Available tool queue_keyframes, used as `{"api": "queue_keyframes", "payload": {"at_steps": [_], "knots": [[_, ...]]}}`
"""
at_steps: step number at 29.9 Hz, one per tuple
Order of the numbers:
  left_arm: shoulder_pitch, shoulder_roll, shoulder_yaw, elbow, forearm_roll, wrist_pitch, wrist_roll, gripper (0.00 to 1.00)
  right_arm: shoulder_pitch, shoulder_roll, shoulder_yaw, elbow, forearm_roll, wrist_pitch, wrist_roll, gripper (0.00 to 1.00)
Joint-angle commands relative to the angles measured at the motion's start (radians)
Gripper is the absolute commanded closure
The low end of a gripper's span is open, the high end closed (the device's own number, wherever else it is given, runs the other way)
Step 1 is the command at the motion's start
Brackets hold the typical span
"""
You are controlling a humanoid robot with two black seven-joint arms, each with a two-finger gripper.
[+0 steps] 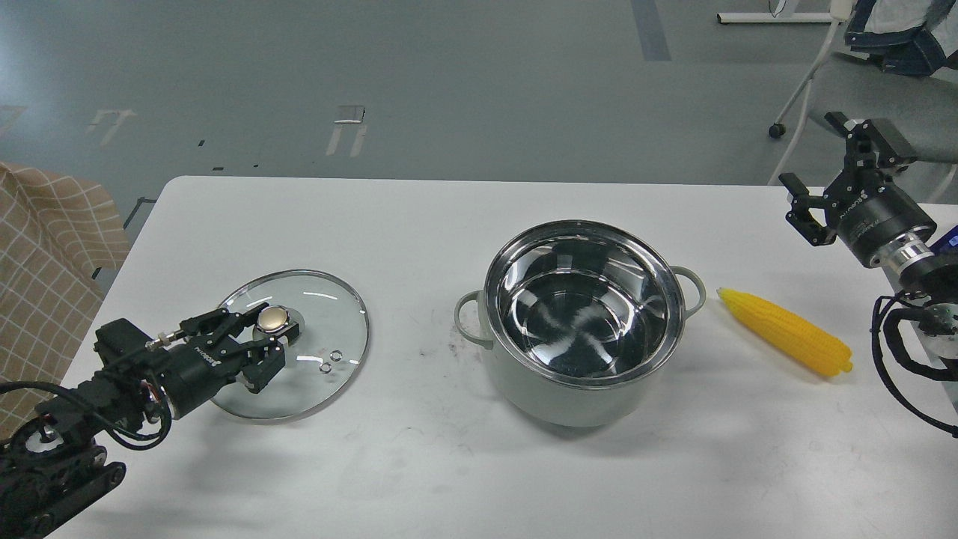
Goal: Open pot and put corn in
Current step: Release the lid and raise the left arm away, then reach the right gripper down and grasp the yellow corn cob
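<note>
Right of pot (584,322), corn (786,332) flat, tip pointing up-left twd pot

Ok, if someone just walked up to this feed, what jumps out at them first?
Probably the open pot at mid-table, its shiny steel inside bare, and the bright yellow corn lying just to its right. Then the glass lid flat on the table to the left, with the left gripper around its knob.
</note>
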Motion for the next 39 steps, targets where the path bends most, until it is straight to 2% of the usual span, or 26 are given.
{"api": "queue_keyframes", "payload": {"at_steps": [1,8,14,16,18,20,21,24,27,31,35,39], "knots": [[-0.002,0.000,-0.001,0.000,0.000,0.000,0.000,0.16,-0.002,0.000,0.000,-0.001,0.001,0.000,0.000,0.00],[-0.040,0.014,-0.021,-0.022,-0.034,0.000,0.000,0.13,0.001,-0.005,0.002,0.000,0.000,0.000,0.000,0.00],[-0.201,0.127,-0.021,-0.172,-0.374,0.000,0.000,0.10,0.028,-0.055,-0.001,0.000,-0.095,0.000,0.000,0.00],[-0.276,0.161,-0.024,-0.229,-0.507,-0.065,0.000,0.10,0.065,-0.078,-0.003,-0.001,-0.176,0.000,0.000,0.00],[-0.368,0.179,-0.027,-0.275,-0.708,-0.181,0.000,0.10,0.096,-0.106,-0.003,0.000,-0.281,0.000,0.000,0.00],[-0.411,0.179,-0.035,-0.298,-0.802,-0.241,0.000,0.10,0.110,-0.129,-0.003,0.005,-0.331,0.000,0.000,0.00],[-0.453,0.179,-0.049,-0.322,-0.894,-0.302,0.000,0.10,0.131,-0.149,-0.005,0.016,-0.383,0.000,0.000,0.00],[-0.513,0.170,-0.112,-0.373,-1.110,-0.456,0.000,0.10,0.173,-0.221,-0.006,0.081,-0.555,0.000,0.000,0.00],[-0.522,0.150,-0.173,-0.403,-1.253,-0.559,0.000,0.09,0.179,-0.279,-0.006,0.153,-0.695,-0.002,0.000,0.00],[-0.521,0.127,-0.257,-0.440,-1.425,-0.660,0.000,0.09,0.174,-0.345,-0.015,0.252,-0.970,-0.054,0.000,0.00],[-0.514,0.113,-0.276,-0.457,-1.558,-0.717,0.013,0.09,0.174,-0.380,-0.069,0.316,-1.241,-0.113,0.000,0.00],[-0.504,0.098,-0.277,-0.459,-1.585,-0.740,0.021,0.08,0.180,-0.390,-0.112,0.333,-1.421,-0.117,0.000,0.00]]}}
